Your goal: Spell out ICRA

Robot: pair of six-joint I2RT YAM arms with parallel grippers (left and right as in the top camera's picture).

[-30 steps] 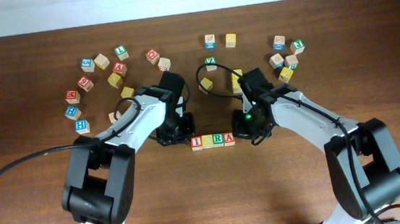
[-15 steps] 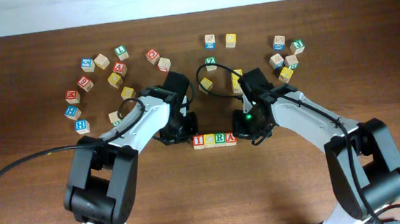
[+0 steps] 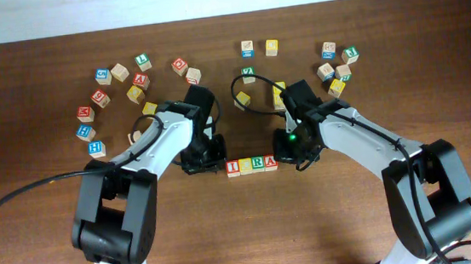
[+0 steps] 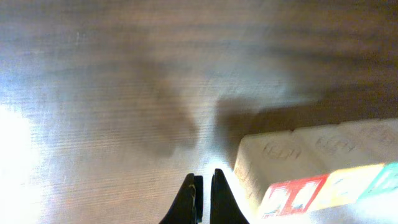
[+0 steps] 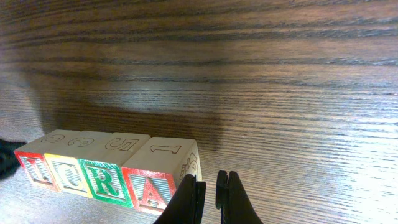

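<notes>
ICRA row spelled, lying between our tools. Left gripper: fingers together, empty, row just to its right. Right gripper: together, empty, A cube just left of tips. Risk, we judge: sideways swing while lifting clips end cube, skews row.

Far half of wooden table: loose letter cubes scattered in arc.

Wood on wood
Table: dark grained wood, slight sheen. Blocks: pale smooth wood, painted, glossy letter faces.
</notes>
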